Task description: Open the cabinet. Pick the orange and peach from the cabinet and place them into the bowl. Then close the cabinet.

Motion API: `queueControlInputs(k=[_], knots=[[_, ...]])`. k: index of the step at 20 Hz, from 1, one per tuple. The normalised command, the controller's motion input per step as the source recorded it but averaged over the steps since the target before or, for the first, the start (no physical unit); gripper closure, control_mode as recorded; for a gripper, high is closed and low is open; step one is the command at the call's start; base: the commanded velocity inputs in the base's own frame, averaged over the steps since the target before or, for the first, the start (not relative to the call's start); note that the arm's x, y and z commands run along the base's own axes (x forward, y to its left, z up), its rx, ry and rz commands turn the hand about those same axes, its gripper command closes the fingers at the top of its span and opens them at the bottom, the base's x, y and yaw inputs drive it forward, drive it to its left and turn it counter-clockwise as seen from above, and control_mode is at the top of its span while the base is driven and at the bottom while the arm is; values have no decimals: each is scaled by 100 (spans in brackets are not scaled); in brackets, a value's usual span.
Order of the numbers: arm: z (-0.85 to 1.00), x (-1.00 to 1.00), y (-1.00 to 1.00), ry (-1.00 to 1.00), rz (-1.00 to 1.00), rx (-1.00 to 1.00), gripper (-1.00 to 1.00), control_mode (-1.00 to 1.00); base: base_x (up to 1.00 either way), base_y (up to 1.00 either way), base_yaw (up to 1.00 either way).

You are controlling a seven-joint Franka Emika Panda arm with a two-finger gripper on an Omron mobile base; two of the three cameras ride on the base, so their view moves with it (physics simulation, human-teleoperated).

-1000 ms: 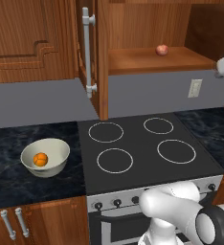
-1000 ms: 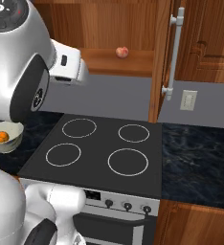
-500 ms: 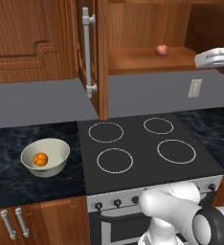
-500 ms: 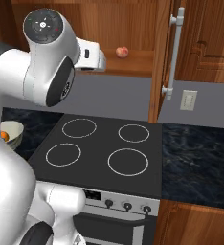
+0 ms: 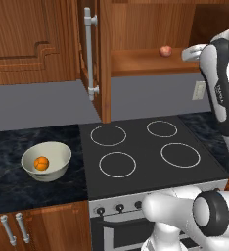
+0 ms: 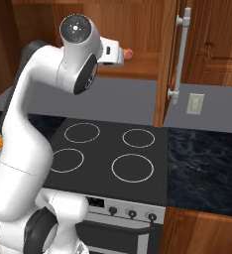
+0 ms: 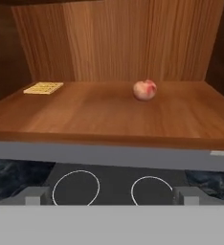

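The cabinet (image 5: 136, 29) stands open, its left door (image 5: 89, 54) swung out edge-on and its right door (image 6: 180, 54) likewise. The peach (image 5: 165, 51) lies on the wooden shelf (image 7: 109, 115), and it is right of centre in the hand view (image 7: 145, 89). My gripper (image 5: 189, 53) hovers at shelf height just in front of the shelf edge, a short way from the peach (image 6: 130, 53). It is open, the fingertips (image 7: 35, 196) wide apart with nothing between them. The orange (image 5: 40, 163) rests inside the cream-white bowl (image 5: 57, 152) on the counter left of the stove.
A black stove top (image 5: 146, 152) with several burner rings lies below the cabinet. A flat yellow pad (image 7: 43, 88) sits at the shelf's left. A wall outlet (image 6: 195, 103) is on the grey wall. Dark stone counter (image 6: 207, 158) flanks the stove.
The arm has swung up and in toward the open cabinet, bringing the hand from the right edge of the left base view to just in front of the shelf near the peach.
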Motion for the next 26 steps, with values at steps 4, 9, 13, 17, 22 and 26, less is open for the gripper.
queueControlInputs(k=[4, 9, 13, 17, 22, 26], knots=[[-2, 79, -5, 13, 0, 0, -100, -100, 0, 0, 0], [-6, 86, -8, 8, 0, 0, -100, -100, 0, 0, 0], [-4, 84, -21, 0, -2, -1, -100, -100, 0, 0, 0], [-19, 64, -21, 0, -2, -3, -100, -100, 0, 0, 0], [-11, 18, -11, 0, -1, -2, -100, -100, 0, 0, 0], [0, 1, 0, 1, 0, 0, -100, -100, 0, 0, 0]])
